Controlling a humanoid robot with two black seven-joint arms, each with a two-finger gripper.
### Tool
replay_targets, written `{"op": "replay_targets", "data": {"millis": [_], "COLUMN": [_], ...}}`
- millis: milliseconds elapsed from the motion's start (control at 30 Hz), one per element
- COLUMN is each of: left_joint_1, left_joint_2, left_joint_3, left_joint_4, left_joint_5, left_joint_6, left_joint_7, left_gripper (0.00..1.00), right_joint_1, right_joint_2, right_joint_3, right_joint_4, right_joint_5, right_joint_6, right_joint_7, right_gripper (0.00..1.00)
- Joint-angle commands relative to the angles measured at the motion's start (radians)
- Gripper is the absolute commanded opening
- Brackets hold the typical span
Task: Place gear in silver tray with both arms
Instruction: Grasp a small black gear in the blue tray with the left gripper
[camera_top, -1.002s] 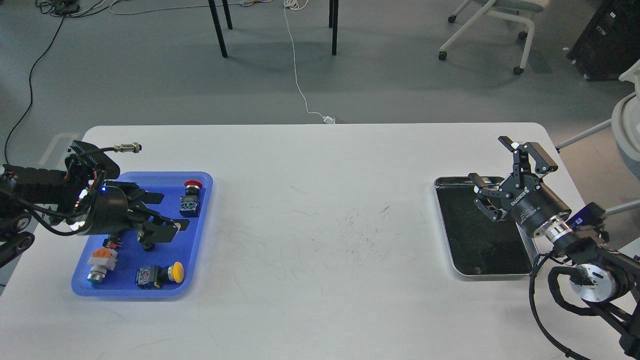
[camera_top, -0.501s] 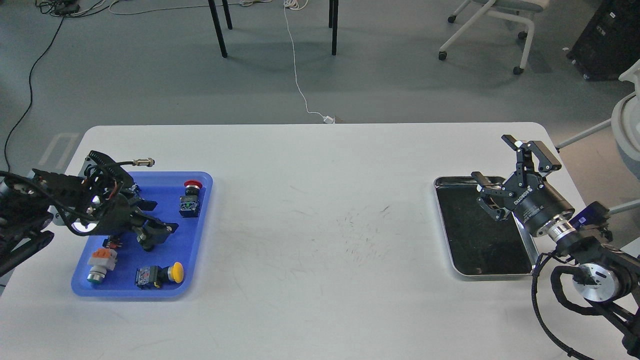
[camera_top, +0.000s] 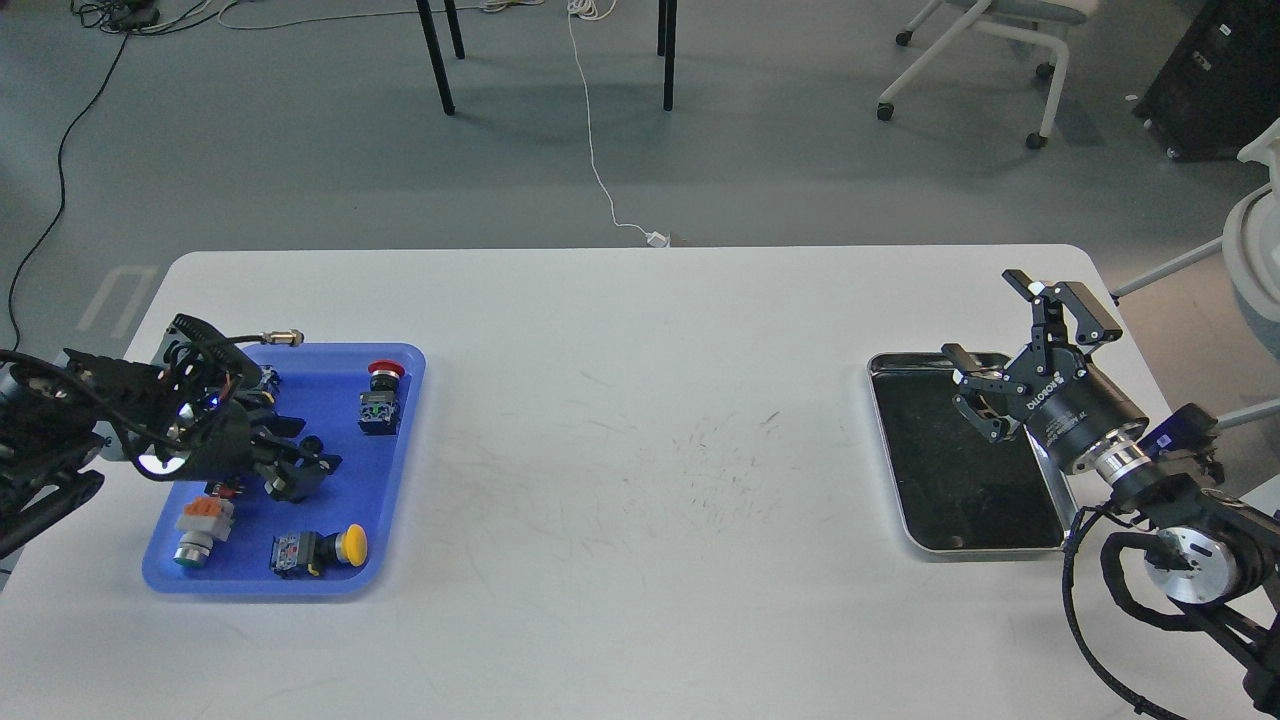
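Left end effector (camera_top: 300, 472) is low inside the blue tray (camera_top: 400, 460), fingers pointing right, tips around a small dark part (camera_top: 285, 486) on the tray floor; too dark + cluttered to tell if fingers are apart or clamped on it. Can't tell which piece is the gear either. Just below the wrist sits an orange/white switch w/ green end (camera_top: 198, 528), and nearer the front rim a yellow-cap push button (camera_top: 322, 548). Red mushroom button on a blue/black block (camera_top: 381, 398) stands at the tray's far right corner, clear of the fingers. A silver cable connector (camera_top: 282, 337) sticks out from the left arm's wrist over the tray's back edge.

Right end effector (camera_top: 1035, 328) hangs over the far right corner of the silver tray (camera_top: 885, 440), fingers spread wide apart, nothing between them, pointing up and away. One finger (camera_top: 965, 358) is above the tray's back rim, the other past the rim over the bench (camera_top: 640, 450). Silver tray's dark floor is bare apart from reflections. It lies on the right side of the white bench, blue tray on the left side, well apart, w/ scuffed bench surface between them
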Motion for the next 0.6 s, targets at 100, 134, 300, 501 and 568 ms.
{"op": "replay_targets", "data": {"millis": [100,134,300,501,568], "left_joint_1": [0.001,0.000,-0.002,-0.048,-0.066], "left_joint_2": [0.002,0.002,0.008,0.059,0.118], "left_joint_3": [0.010,0.010,0.010,0.007,-0.002], "left_joint_4": [0.012,0.012,0.009,-0.085,-0.147], "left_joint_5": [0.000,0.000,0.000,0.000,0.000], "left_joint_6": [0.000,0.000,0.005,0.015,0.015], "left_joint_7": [0.000,0.000,0.000,0.000,0.000], "left_gripper": [0.20,0.14,0.10,0.10,0.10], "right_joint_1": [0.000,0.000,0.001,0.000,0.001], "right_joint_2": [0.000,0.000,0.000,-0.002,-0.002], "right_joint_3": [-0.001,0.001,-0.001,0.002,0.002], "right_joint_4": [0.000,0.000,0.002,0.002,0.002], "right_joint_5": [0.000,0.000,0.000,0.000,0.000], "right_joint_6": [0.000,-0.002,-0.002,0.000,-0.002], "right_joint_7": [0.000,0.000,0.000,0.000,0.000], "right_gripper": [0.99,0.99,0.99,0.99,0.99]}}
